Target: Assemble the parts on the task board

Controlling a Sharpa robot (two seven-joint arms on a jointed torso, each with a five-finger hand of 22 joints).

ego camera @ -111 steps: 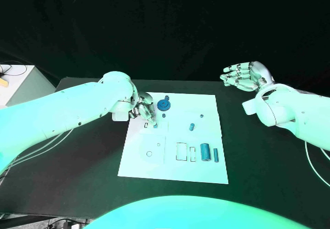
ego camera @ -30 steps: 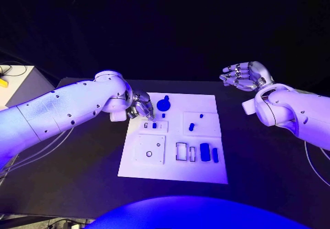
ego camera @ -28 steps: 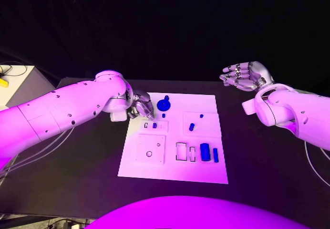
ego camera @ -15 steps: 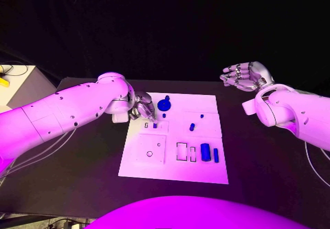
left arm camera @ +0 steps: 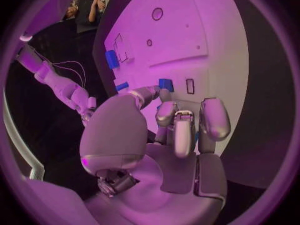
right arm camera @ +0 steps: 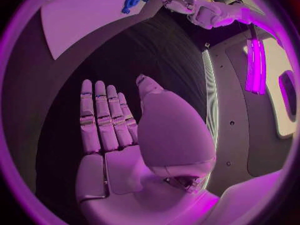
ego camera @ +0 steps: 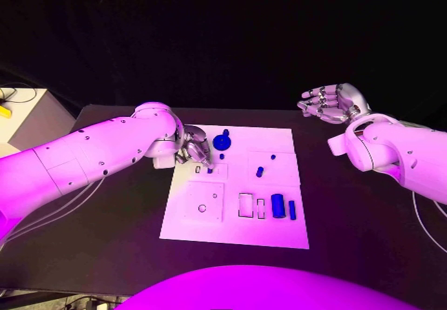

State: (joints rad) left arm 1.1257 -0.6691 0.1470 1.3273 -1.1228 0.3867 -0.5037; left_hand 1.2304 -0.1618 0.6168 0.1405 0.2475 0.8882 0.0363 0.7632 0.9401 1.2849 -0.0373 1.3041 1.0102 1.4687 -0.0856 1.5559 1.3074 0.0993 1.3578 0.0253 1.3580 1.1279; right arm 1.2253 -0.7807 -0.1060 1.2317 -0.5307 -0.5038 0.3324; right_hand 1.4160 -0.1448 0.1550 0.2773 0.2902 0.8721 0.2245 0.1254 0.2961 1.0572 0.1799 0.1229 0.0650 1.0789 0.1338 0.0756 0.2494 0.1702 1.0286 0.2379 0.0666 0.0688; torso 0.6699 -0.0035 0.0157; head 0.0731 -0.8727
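The white task board (ego camera: 280, 139) lies mid-table. On it are a round blue part with a knob (ego camera: 221, 141), a small blue part (ego camera: 210, 170) standing beside an empty slot (ego camera: 198, 169), a blue peg (ego camera: 259, 172), a blue cylinder (ego camera: 278, 205) and a slim blue bar (ego camera: 291, 209). My left hand (ego camera: 194, 150) hovers over the board's far left edge with its fingers (left arm camera: 186, 127) curled in, their tips close to the small blue part (left arm camera: 165, 84); nothing plainly shows between them. My right hand (ego camera: 331, 103) is raised beyond the board's far right corner, held flat with its fingers (right arm camera: 103, 117) apart and nothing in it.
Two empty rectangular slots (ego camera: 247, 205) sit left of the cylinder, and a raised square with a round hole (ego camera: 202, 208) is at the board's near left. A pale box (ego camera: 23, 116) stands off the table's left edge. Black table (ego camera: 354, 213) lies bare right of the board.
My left arm has swung a little, carrying the curled hand slightly nearer and to the right over the board's edge. The right hand and the parts have not moved.
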